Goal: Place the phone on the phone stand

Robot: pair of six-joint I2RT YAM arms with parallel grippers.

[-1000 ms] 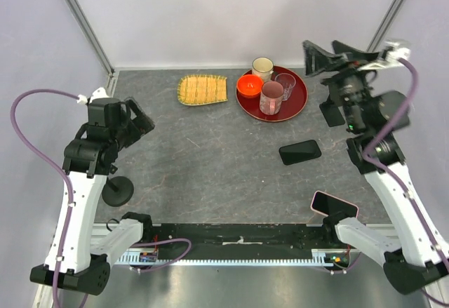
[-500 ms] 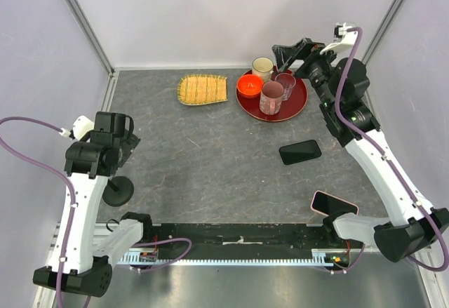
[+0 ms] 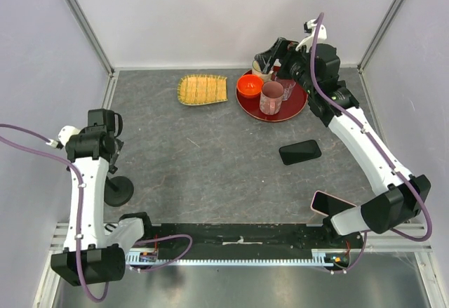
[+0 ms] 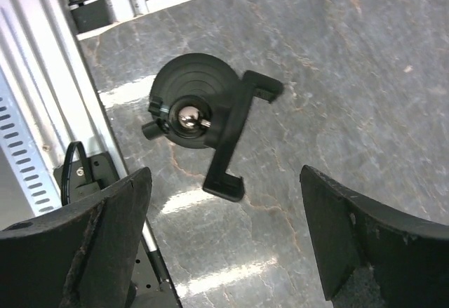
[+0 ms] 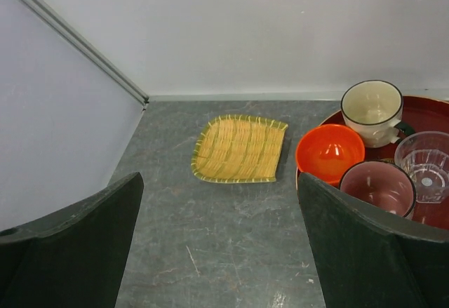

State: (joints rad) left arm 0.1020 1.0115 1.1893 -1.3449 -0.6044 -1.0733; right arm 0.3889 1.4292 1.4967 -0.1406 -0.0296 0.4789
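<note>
Black phone stand (image 3: 118,191): upright on bench (image 3: 210,161), near-left corner; round disc base, holder plate slanting off the stem.
L hand (image 4: 223,213): directly above phone stand, pointing down at it; fingers spread wide, gripping nothing. Not touching. In wrist view the stand lies beyond the fingertips, in line w/ the gap, nearer the L finger.
Black phone (image 3: 300,151): flat on bench, well apart from phone stand, far to its right.
R hand (image 5: 219,189): far right of phone stand, at back, over red tray (image 3: 298,101); fingers apart, nothing gripped.
Red tray: carries orange bowl (image 5: 330,152), cream mug (image 5: 372,111), pink mug (image 3: 271,96), clear glass (image 5: 424,164).
Woven mat (image 3: 203,88): back of bench, right of phone stand.
</note>
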